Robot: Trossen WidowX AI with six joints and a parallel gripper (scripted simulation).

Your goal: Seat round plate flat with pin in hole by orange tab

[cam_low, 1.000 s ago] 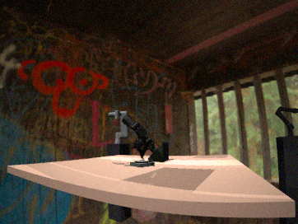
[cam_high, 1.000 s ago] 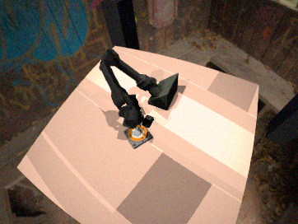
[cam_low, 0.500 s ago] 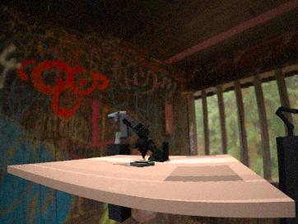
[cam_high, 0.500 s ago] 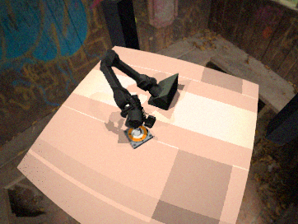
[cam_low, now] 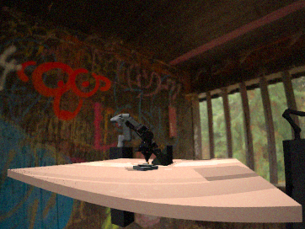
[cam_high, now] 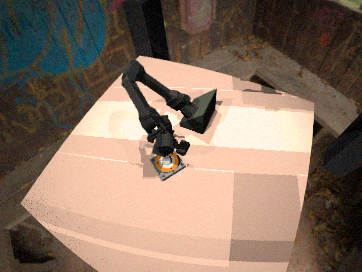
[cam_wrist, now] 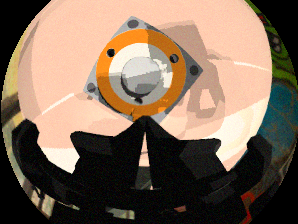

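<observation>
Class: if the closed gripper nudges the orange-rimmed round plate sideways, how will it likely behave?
The plate looks stiff and flat, so it should not bend. Ringing the central post, it will probably rotate rather than slide. The shut gripper sits at its rim, which suits pushing.

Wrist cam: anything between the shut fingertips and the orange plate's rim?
Nothing. In the wrist view the shut gripper has its tips right at the near rim of the plate. Whether they actually touch, I cannot tell.
</observation>
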